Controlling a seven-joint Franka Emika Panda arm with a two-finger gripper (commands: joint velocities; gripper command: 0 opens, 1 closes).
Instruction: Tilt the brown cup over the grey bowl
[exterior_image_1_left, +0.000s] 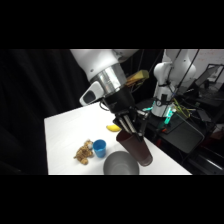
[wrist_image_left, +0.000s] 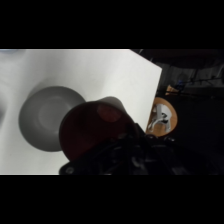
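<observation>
Side view: jaws grip the brown cup (exterior_image_1_left: 137, 146), held tilted at the grey bowl's (exterior_image_1_left: 120, 165) two o'clock; no readable writing.

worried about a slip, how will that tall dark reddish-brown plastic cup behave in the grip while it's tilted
The tall dark reddish-brown plastic cup looks smooth and tapered, so it may slide in the gripper. It keeps its shape, so probably stiff. Likely light for its size. If dropped, it could roll toward the wide light grey bowl.
</observation>
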